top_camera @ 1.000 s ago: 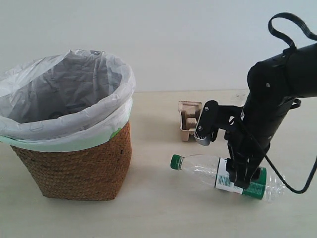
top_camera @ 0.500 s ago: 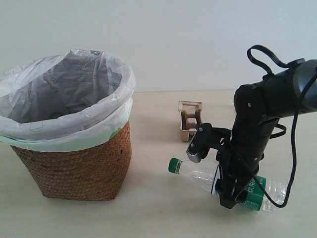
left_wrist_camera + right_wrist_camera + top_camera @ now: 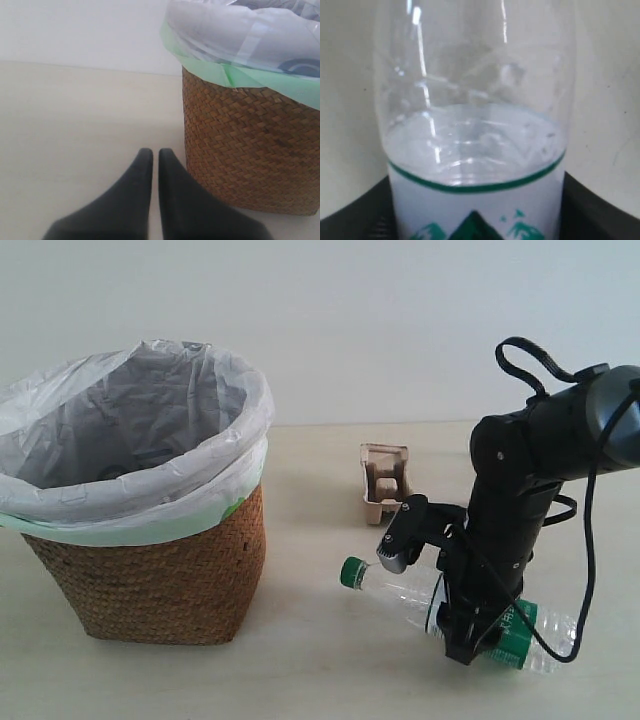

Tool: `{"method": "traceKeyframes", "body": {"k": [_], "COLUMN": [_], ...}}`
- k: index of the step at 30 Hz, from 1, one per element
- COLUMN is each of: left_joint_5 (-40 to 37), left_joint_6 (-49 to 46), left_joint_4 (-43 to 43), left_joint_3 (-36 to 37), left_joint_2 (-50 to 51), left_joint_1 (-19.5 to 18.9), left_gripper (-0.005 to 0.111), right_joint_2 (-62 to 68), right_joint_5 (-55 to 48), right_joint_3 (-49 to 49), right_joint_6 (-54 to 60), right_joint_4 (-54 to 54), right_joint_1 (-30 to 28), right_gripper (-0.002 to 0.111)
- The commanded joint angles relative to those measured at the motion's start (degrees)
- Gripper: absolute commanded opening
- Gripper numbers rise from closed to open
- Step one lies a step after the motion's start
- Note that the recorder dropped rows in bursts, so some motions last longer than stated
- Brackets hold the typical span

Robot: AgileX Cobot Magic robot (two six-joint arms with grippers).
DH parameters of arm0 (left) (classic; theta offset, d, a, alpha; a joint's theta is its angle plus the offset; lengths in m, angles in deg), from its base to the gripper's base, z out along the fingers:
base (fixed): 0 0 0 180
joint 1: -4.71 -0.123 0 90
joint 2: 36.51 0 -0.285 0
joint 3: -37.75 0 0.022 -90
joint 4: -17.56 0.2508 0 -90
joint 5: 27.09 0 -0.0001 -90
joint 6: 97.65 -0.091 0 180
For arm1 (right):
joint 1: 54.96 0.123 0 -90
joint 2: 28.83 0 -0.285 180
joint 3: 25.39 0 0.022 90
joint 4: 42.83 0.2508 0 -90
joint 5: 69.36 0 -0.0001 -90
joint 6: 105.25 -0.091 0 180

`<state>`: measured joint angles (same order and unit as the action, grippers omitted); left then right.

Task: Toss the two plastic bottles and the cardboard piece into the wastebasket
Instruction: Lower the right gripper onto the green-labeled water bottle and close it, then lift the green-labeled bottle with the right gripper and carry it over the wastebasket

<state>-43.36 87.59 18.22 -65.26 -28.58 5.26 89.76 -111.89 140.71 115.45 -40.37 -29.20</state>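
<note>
Clear plastic with a green cap (image 3: 352, 573), the green-capped bottle (image 3: 395, 585) lies on its side on the table (image 3: 330, 680), at the near right, cap pointing left toward the wicker wastebasket (image 3: 160, 570). Over the last second the right arm has dropped lower onto it, and the bottle has slid a little nearer with it, its cap end now angled slightly further out. In the last half second almost nothing moved, so the reach looks finished and the grasp made.

The right gripper (image 3: 478, 635) straddles the green-white label (image 3: 470, 220). In the right wrist view its dark fingers (image 3: 350, 210) press against both sides of the label, clamped on the bottle. From here the bottle seems to rest on the table, not yet lifted; the lift and the carry leftward over the rim are what remain for it.

The cardboard tray (image 3: 385, 483) sits untouched on the table just beyond the bottle, well right of the wastebasket. The smaller bottle is still on the table, mostly hidden behind the right arm.

The left gripper (image 3: 152, 152) hangs low beside the wastebasket, fingers almost together, holding nothing.
</note>
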Motion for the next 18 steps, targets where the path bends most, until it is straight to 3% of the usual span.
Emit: {"method": "traceKeyframes", "body": {"k": [1, 13, 18], "left_joint_5": [0.38, 0.38, 0.38], "left_joint_6": [0.31, 0.31, 0.31], "left_joint_4": [0.28, 0.28, 0.28], "left_joint_3": [0.23, 0.23, 0.23], "left_joint_2": [-0.15, -0.15, -0.15], "left_joint_1": [0.00, 0.00, 0.00], "left_gripper": [0.004, 0.004, 0.004], "right_joint_2": [-0.29, -10.82, -19.93], "right_joint_5": [-2.25, -6.81, -2.29], "right_joint_3": [0.00, 6.00, 7.66], "right_joint_6": [-0.76, -10.42, -18.64], "right_joint_4": [1.58, 6.09, 6.40], "right_joint_1": [0.11, 0.11, 0.11], "right_gripper": [0.000, 0.000, 0.000]}}
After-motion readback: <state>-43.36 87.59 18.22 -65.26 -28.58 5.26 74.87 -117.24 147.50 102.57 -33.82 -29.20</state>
